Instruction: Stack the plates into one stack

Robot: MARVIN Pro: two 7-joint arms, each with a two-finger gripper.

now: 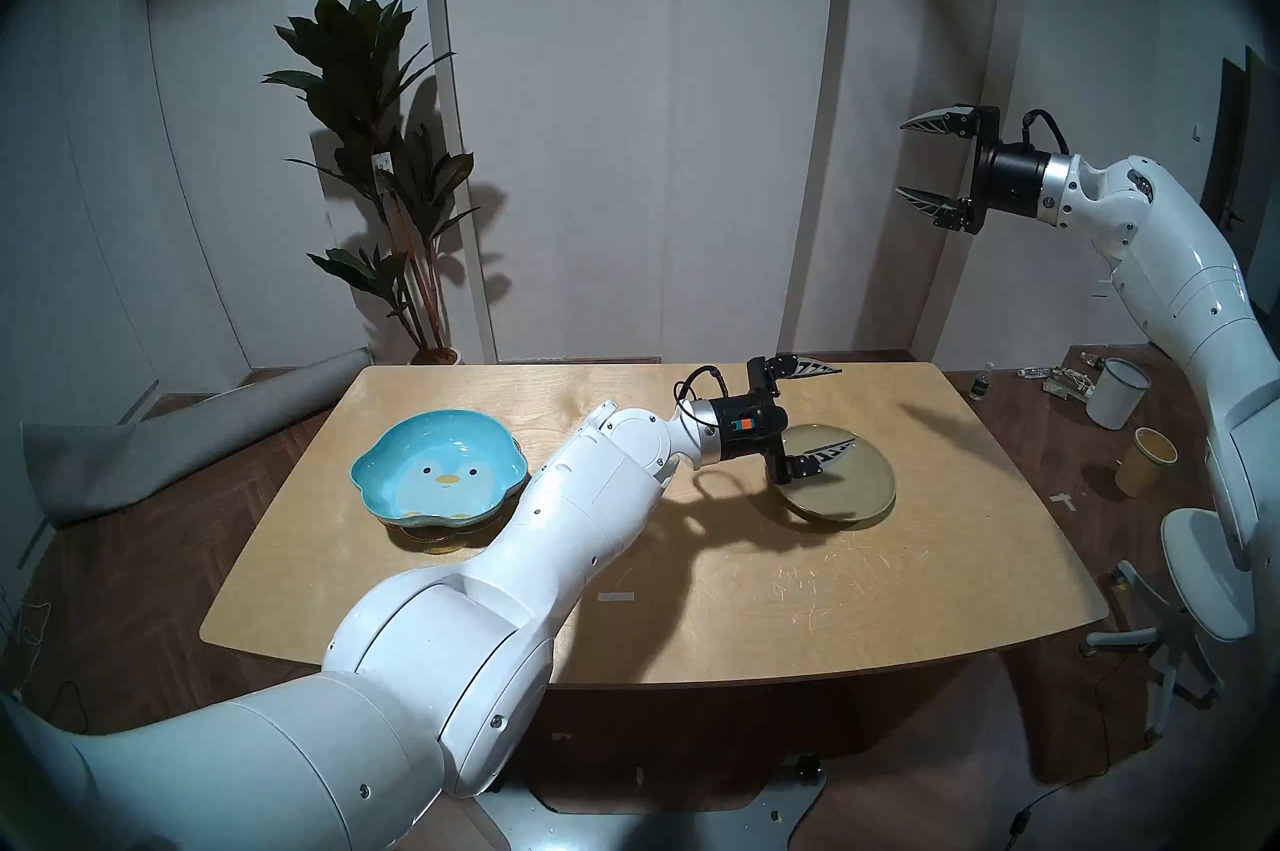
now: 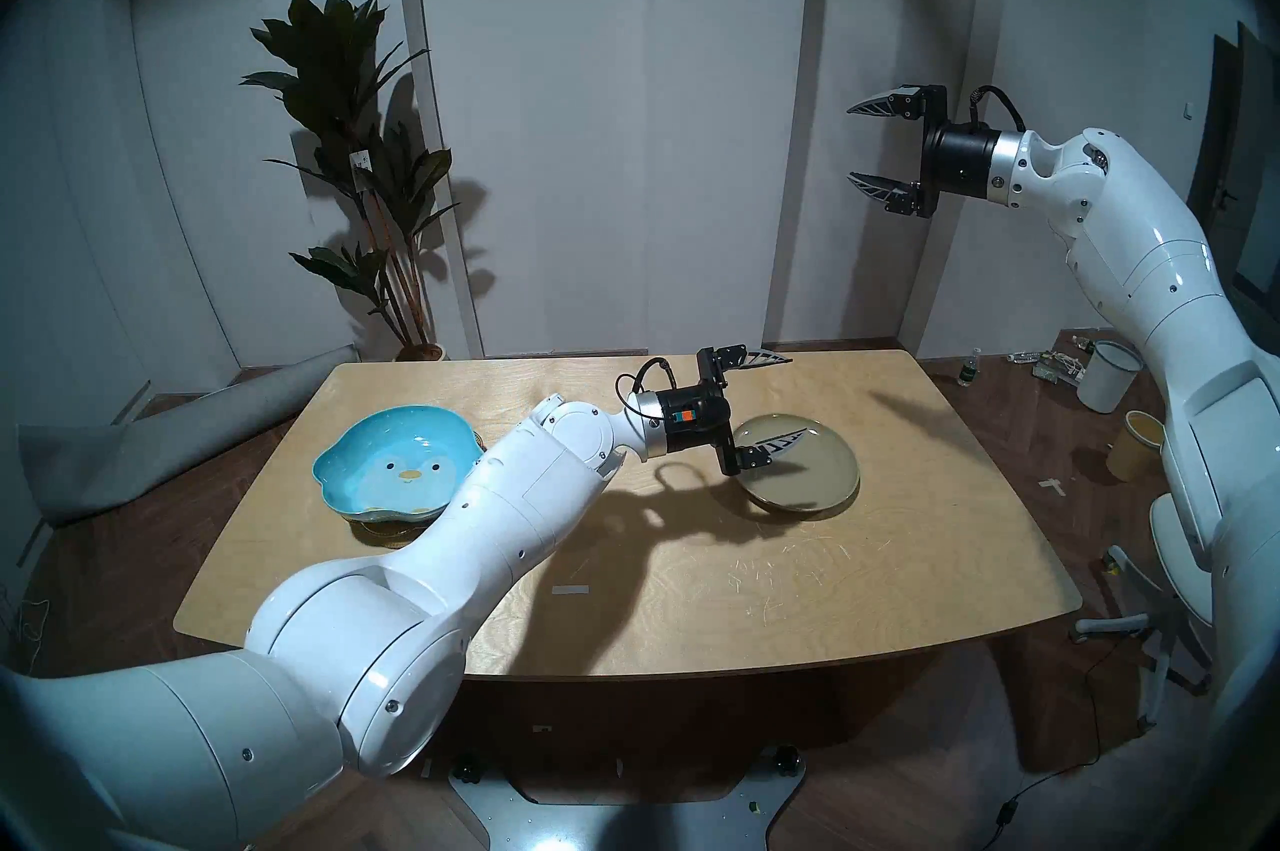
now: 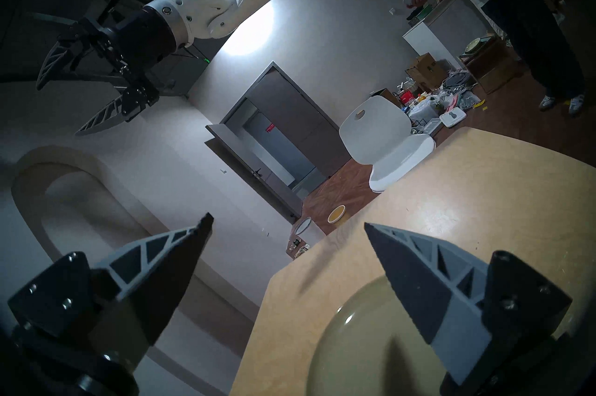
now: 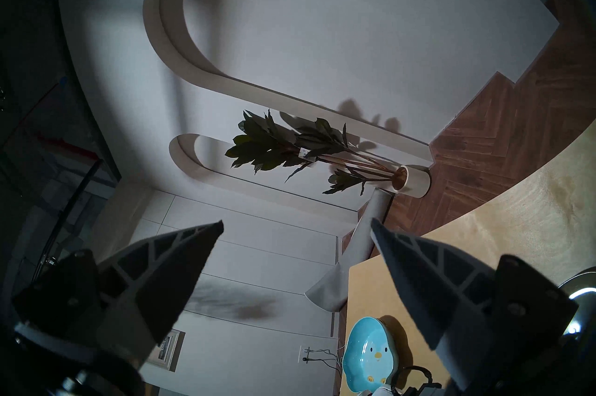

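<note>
The left arm [image 1: 388, 642] fills the bottom of the head view, reaching across the table [image 1: 762, 607] toward the right side. Its left gripper [image 1: 828, 410] is spread wide with nothing in it, pointing sideways, lower finger over the left part of the olive plate [image 1: 848, 493], upper finger over bare wood behind it. That lower finger is well above the plate, not touching it.

That olive plate is plain, round, glossy olive-beige, lying flat, right of the table's middle. Being round, it has no real long axis or facing.

The blue plate [image 1: 436, 468] is on the left side: sky-blue, glossy, wavy lobed edge, cartoon penguin inside. The penguin's head is toward the far edge and its yellow feet toward the robot. It sits on top of the amber glass plate [image 1: 433, 539], of which only a ribbed edge peeks out at the near side. So two are stacked, and the olive one is well apart.

The right gripper [image 1: 914, 160] hangs high up on the right, fingers wide apart, empty.
</note>
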